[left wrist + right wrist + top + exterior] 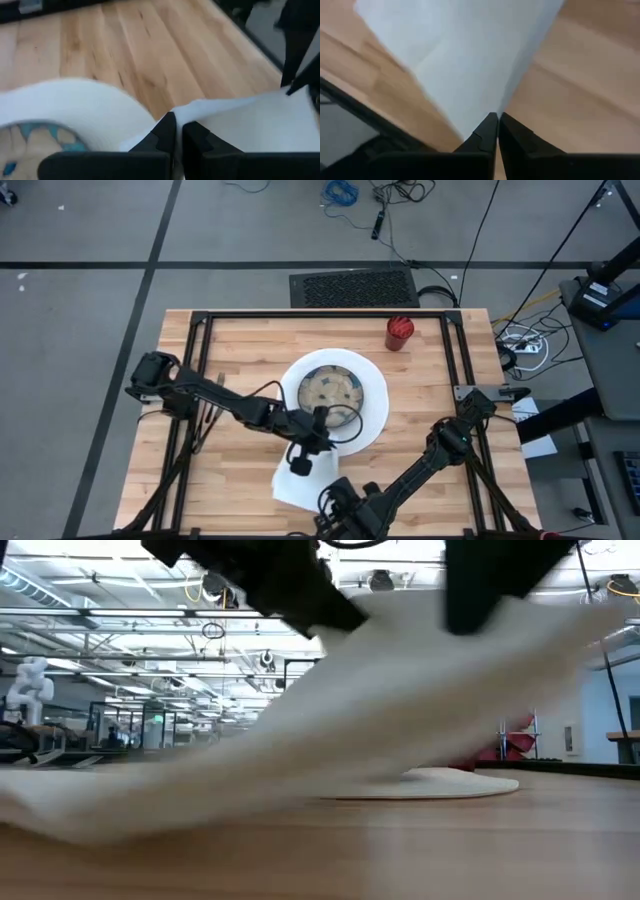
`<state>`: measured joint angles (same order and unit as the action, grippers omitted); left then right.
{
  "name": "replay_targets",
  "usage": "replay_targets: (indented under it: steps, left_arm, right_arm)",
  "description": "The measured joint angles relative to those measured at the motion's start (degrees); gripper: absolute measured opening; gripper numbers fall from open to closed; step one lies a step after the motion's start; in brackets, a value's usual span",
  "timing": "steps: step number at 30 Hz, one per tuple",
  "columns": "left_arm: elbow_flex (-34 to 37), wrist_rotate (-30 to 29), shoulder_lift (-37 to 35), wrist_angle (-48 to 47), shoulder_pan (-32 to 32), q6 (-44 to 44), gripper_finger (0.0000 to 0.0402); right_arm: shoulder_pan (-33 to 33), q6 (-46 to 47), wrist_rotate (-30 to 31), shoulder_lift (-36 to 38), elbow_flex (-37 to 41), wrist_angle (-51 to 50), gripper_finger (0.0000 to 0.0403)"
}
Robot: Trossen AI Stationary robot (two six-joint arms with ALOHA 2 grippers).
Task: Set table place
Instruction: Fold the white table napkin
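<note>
napkin point(330, 730) pinched by both claws, lifted | wooden table point(240, 340) | concrete floor point(80, 310)

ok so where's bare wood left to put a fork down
Free: the light wooden table between the white round plate and right frame rail, and the left back corner. Crowded: front centre, where both tools pinch the white paper napkin; red cup sits back right.

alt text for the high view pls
Seen from above, both shut pincers, left and right, pinch a white paper napkin on the light wood table, beside a white round plate holding a patterned bowl; a red cup stands apart.
</note>
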<state>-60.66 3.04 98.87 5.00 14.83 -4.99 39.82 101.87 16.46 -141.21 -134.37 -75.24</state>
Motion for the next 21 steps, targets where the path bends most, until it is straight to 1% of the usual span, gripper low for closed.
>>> replay_targets:
  steps: [2,4,6,9,15,21]
  left_arm:
    - [0.00,0.16,0.45,3.12,-0.60,0.00,0.0000]
    - [0.00,0.13,0.52,5.11,-1.22,0.01,0.0000]
    - [-0.04,0.11,1.41,7.27,-1.74,-0.03,0.0000]
    - [-0.02,0.05,3.23,7.69,-2.11,0.00,0.0000]
    - [-0.92,-0.35,9.79,12.88,-2.05,0.06,0.0000]
    - [-4.38,-0.43,13.19,14.70,-2.06,-0.29,0.0000]
  right_arm:
    - [0.28,1.40,-2.26,0.00,0.00,-0.88,0.0000]
    - [0.89,3.46,-3.30,0.00,0.00,-2.46,0.0000]
    - [1.40,5.92,-5.07,0.00,0.00,-5.20,0.0000]
    - [2.18,8.86,-7.61,0.00,0.00,-8.28,0.0000]
    - [2.85,10.44,-8.34,-0.04,0.00,-8.75,0.0000]
    - [3.72,12.63,-9.59,-0.22,0.00,-10.85,0.0000]
